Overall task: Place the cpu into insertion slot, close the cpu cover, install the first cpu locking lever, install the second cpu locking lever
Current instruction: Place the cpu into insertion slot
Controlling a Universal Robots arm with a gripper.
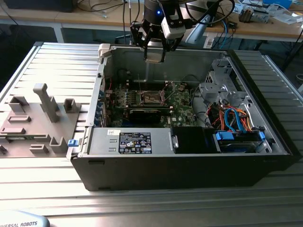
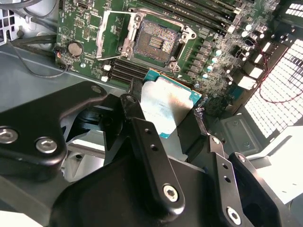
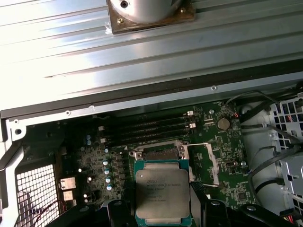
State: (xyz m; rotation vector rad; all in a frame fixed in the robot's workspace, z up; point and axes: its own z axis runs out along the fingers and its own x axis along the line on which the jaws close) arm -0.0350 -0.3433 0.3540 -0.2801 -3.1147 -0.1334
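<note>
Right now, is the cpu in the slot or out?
Out: the gripper holds the cpu above the empty slot, cover open.

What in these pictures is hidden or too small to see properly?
First wrist view: the cpu covers part of the insertion slot.
Second wrist view: black links of the gripper hide one edge of the cpu.
Exterior view: the insertion slot's contacts are too small to make out.

First wrist view: the cpu (image 3: pixel 163 191) hides most of the insertion slot (image 3: pixel 160 153)

Sticker (image 1: pixel 135 143) on power supply (image 1: pixel 102 142), print on cpu (image 3: pixel 162 189): too small to read. Brand lettering on grey base (image 1: pixel 19 222).
</note>
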